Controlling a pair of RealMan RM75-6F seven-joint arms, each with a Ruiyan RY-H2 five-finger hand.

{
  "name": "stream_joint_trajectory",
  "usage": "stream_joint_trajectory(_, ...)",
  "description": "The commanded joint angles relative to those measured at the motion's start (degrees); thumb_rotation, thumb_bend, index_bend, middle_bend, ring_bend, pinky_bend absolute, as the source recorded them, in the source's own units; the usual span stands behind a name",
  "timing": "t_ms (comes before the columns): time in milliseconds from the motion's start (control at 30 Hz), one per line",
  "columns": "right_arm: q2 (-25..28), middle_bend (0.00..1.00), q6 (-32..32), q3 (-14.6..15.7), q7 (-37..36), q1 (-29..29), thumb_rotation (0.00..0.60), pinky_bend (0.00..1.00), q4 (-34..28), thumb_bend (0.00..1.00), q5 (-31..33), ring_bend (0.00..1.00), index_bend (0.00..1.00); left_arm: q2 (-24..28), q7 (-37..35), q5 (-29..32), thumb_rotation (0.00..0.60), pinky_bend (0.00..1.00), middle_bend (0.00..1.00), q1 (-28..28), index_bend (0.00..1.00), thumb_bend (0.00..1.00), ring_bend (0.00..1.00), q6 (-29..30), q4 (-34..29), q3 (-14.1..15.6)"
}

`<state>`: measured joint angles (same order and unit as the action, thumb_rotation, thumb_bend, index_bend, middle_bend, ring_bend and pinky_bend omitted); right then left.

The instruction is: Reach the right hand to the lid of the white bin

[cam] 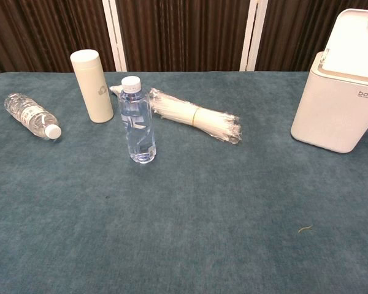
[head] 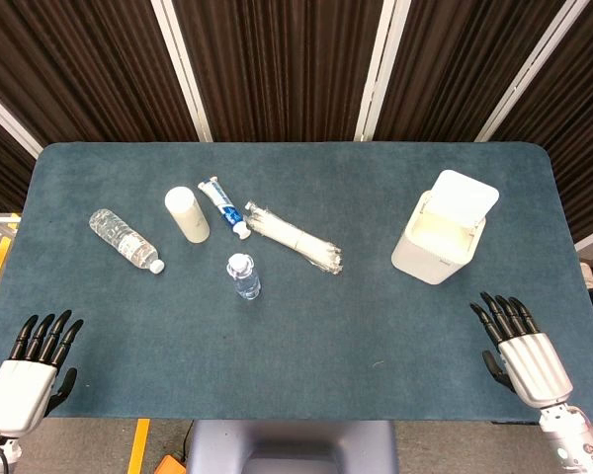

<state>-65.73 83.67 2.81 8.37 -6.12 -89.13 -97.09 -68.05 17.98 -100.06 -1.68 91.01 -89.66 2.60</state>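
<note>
Right hand (head: 526, 357) low at the worktop's (head: 376, 326) near right edge, fingers (head: 501, 314) straight and empty, well short of bin (head: 437, 237); lid (head: 464, 195) raised; left hand (head: 30, 375) likewise empty

White bin (head: 438, 240), cream flask (head: 187, 213), teal table (head: 306, 326).
</note>
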Motion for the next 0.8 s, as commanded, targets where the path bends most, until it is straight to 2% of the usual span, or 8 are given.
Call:
stream_joint_trajectory(33,-0.1,0.07,0.0,0.1,0.2,0.0,0.6,0.19,0.1,0.52,-0.3,0.05,0.0,-0.2,0.2,0.0,0.6,0.0,0.0,-0.1,0.0,0.46,0.0,-0.2,0.1,0.1)
stream_joint_trajectory(167,-0.6,0.08,0.5,-0.5,-0.4,-0.4,0.6,0.19,0.4,0.52,-0.6,0.06,0.0,-0.2,0.3,0.5,0.6,0.0,0.0,-0.4,0.0,0.46,0.0,-1.0,0.1,0.0)
stream_joint_trajectory(233,-0.8,0.17,0.5,-2.2,-1.2,-1.7,0.6,0.25,-0.4,0.52,-0.3,0.12,0.0,-0.1,-0.1,0.7,0.6,0.0,0.0,-0.4,0.0,0.46,0.0,-1.0,0.1,-0.1)
stream_joint_trajectory(400,0.1,0.68,-7.2,-14.9,6.2,-10.9,0.6,0.81,-6.9,0.52,11.3,0.72,0.06,0.0,-0.1,0.8,0.6,0.0,0.0,-0.4,0.0,0.46,0.0,-0.9,-0.1,-0.1)
stream_joint_trajectory(467,0.2,0.8,-11.5,-20.3,11.6,-15.3,0.6,0.93,-7.5,0.52,19.0,0.85,0.11,-0.1,0.0,0.8,0.6,0.0,0.0,-0.4,0.0,0.46,0.0,-0.9,0.0,-0.2)
stream_joint_trajectory(600,1.0,0.91,-20.3,-28.5,23.6,-24.3,0.6,1.0,-6.4,0.52,37.3,0.95,0.14,-0.5,0.4,2.1,0.6,0.0,0.0,-1.0,0.0,0.46,0.0,-2.2,0.0,-0.6)
stream_joint_trajectory(700,2.1,0.98,-24.4,-30.5,30.4,-29.2,0.6,1.0,-4.6,0.53,48.9,1.0,0.17,-0.8,0.7,3.6,0.6,0.0,0.0,-1.6,0.0,0.46,0.0,-3.6,0.1,-1.2)
stream_joint_trajectory(800,1.3,1.0,-24.0,-30.4,34.6,-32.4,0.6,1.0,-1.8,0.53,54.6,1.0,0.2,-1.0,0.9,4.2,0.6,0.0,0.0,-1.8,0.0,0.46,0.0,-4.2,0.3,-1.3)
